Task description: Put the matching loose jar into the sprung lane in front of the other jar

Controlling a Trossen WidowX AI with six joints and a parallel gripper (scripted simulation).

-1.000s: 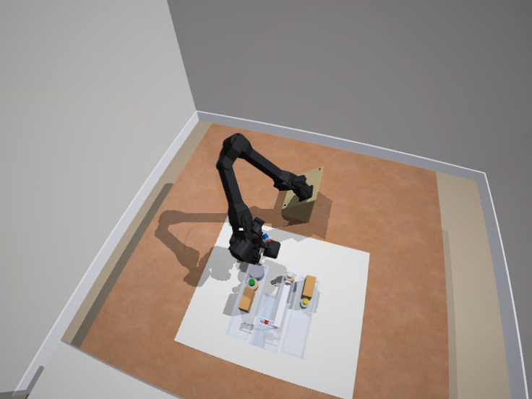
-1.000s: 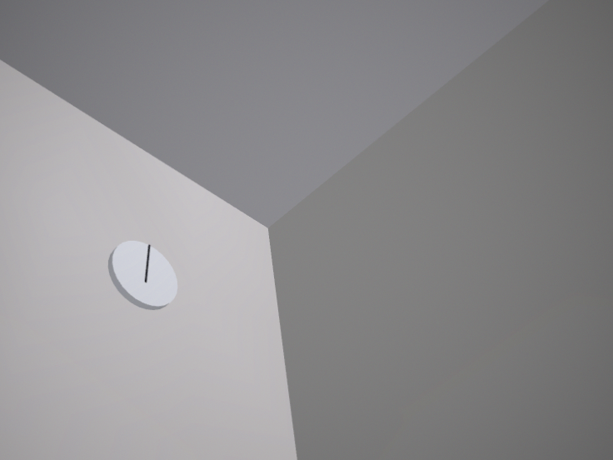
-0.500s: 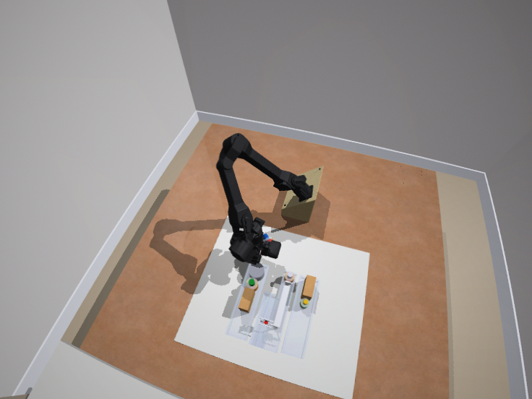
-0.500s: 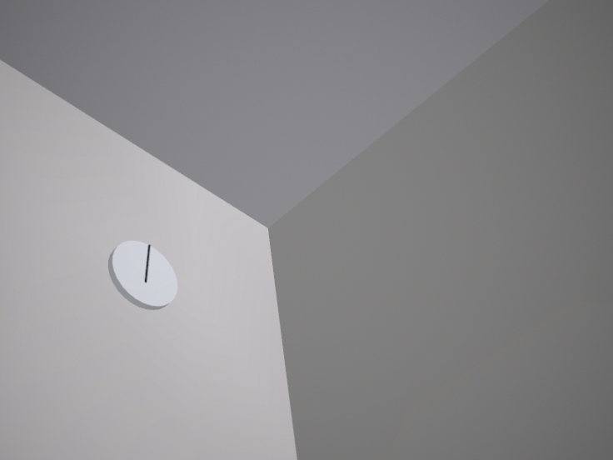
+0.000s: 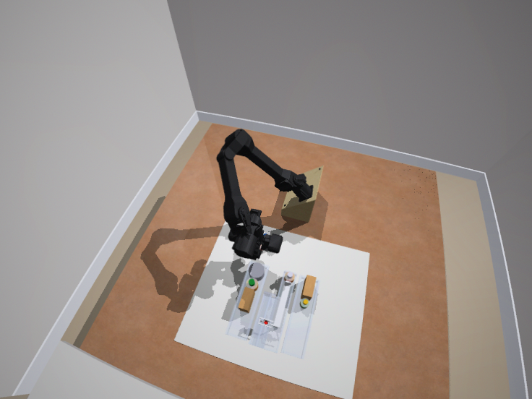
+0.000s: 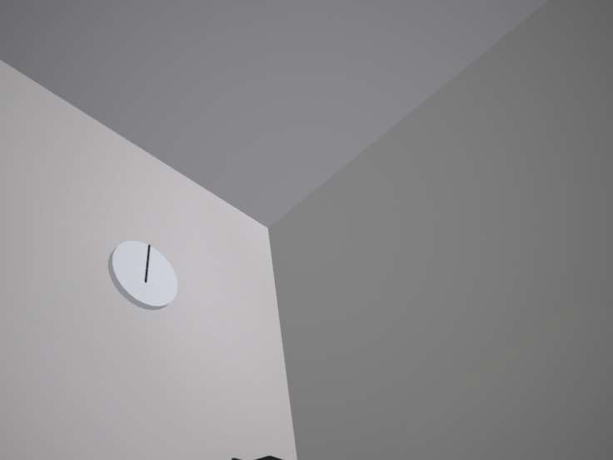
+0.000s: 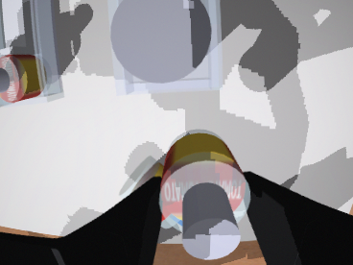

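My gripper [image 7: 201, 182] is shut on a clear jar [image 7: 199, 144] with a red and yellow TOMATO label and a grey lid. The jar's lid faces the wrist camera, and a finger lies on each side of it. Whether it touches the mat cannot be told. In the top view the arm hides the fingers and most of this jar. A matching grey-lidded jar [image 5: 289, 277] [image 7: 33, 79] stands at the near-arm end of the middle lane [image 7: 50, 48], with a long white bar [image 5: 281, 306] behind it. The pusher plate cannot be made out.
A blue-lidded jar lies partly hidden behind the held one. The left lane holds a grey disc [image 5: 256, 270] [image 7: 155, 43], a green-lidded jar [image 5: 251, 282] and an orange block [image 5: 246, 299]. The right lane holds another orange block [image 5: 309, 286] and a yellow-lidded jar [image 5: 305, 302].
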